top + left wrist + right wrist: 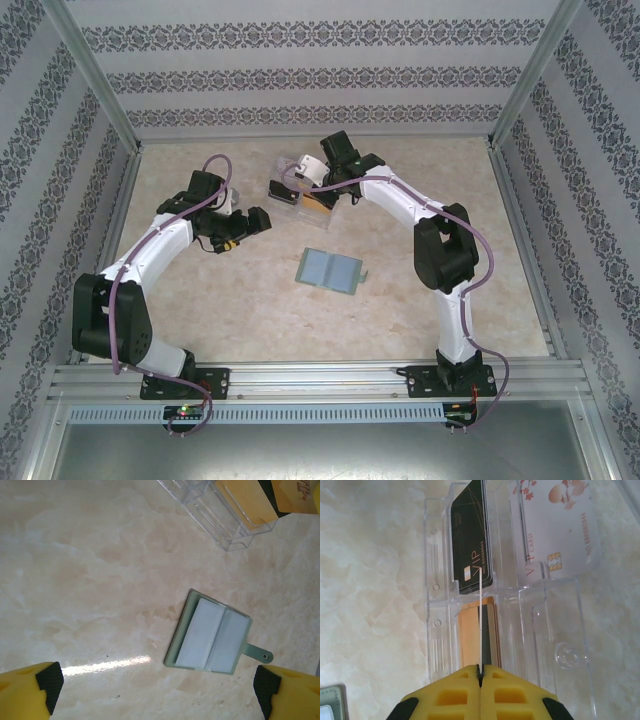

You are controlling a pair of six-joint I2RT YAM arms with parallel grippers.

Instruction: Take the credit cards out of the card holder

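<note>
Top view, holder: card holder [333, 270] lying open and flat on desk [250, 300], btwn the arms, apart from both pincers, about equally near each.
Top view, arms: left pincer [262, 221] hovering up-left of holder; right pincer [290, 188] hanging over clear box [281, 198], farther back.
L wrist, pincer: standing wide, nothing btwn fingers [47, 682].
L wrist, relation: holder lying ahead, right of centre; fold running near-upright, slightly tilting; tab [260, 654] pointing right. Can't tell if cards are sitting inside.
R wrist, pincer: pinching a thin card [480, 625], edge-on, over box's near-left compartment.
R wrist, box: holding black card [470, 540], white card [555, 530], gold-orange card [469, 640].
</note>
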